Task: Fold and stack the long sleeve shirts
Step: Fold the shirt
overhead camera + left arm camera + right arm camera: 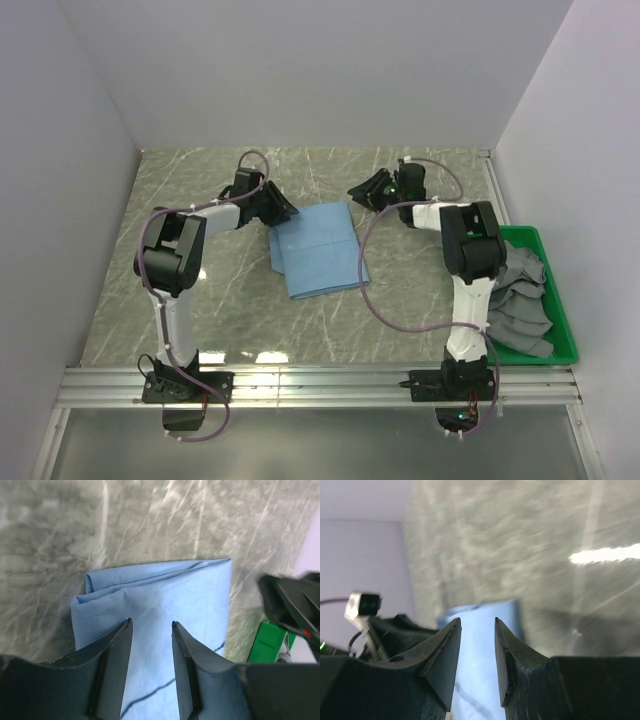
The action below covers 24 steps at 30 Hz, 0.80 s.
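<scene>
One light blue long sleeve shirt (318,250) lies folded into a rectangle in the middle of the marble table. My left gripper (287,211) hovers at its far left corner, jaws open with nothing between them. In the left wrist view the folded shirt (165,595) lies just beyond the open left gripper (152,624). My right gripper (360,190) sits just off the far right corner, open and empty. In the right wrist view the shirt (482,612) shows between and beyond the open right gripper (477,621).
A green tray (560,300) at the right edge holds a heap of grey garments (520,300). White walls enclose the table on the left, the back and the right. A metal rail (320,385) runs along the near edge.
</scene>
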Tool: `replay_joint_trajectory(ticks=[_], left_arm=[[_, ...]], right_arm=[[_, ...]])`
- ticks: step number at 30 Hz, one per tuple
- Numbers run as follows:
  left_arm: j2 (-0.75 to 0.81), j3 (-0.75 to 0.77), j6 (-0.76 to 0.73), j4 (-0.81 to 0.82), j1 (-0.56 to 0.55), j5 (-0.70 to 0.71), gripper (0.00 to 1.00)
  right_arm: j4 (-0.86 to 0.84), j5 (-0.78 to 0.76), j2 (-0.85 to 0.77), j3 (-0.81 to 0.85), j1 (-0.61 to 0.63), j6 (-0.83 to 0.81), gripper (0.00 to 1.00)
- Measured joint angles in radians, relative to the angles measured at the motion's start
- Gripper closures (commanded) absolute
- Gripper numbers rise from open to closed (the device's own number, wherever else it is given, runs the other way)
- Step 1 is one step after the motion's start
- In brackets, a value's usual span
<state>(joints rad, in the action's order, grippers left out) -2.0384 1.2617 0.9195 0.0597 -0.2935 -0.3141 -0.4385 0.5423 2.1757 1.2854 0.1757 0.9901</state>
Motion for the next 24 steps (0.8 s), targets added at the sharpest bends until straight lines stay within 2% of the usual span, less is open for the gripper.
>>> replay_joint_trajectory(ticks=[6,8,14,19,24], left_arm=[[0.094,0.014,-0.035,-0.044,0.011,0.029,0.59],[0.118,0.019,-0.048,-0.045,0.011,0.043,0.64],[0.104,0.034,-0.073,-0.046,0.011,0.069,0.72],[-0.005,0.074,-0.095,-0.068,0.011,0.088,0.76],[-0.073,0.109,-0.097,-0.086,0.013,0.085,0.78]], right_arm=[[0.034,0.063,-0.246,-0.098,0.002,-0.056,0.59],[0.056,0.087,-0.320,-0.143,0.007,-0.085,0.60],[0.169,0.168,-0.496,-0.365,0.055,-0.201,0.61],[0.315,0.211,-0.518,-0.518,0.070,-0.317,0.61],[0.436,0.209,-0.491,-0.557,0.069,-0.400,0.61]])
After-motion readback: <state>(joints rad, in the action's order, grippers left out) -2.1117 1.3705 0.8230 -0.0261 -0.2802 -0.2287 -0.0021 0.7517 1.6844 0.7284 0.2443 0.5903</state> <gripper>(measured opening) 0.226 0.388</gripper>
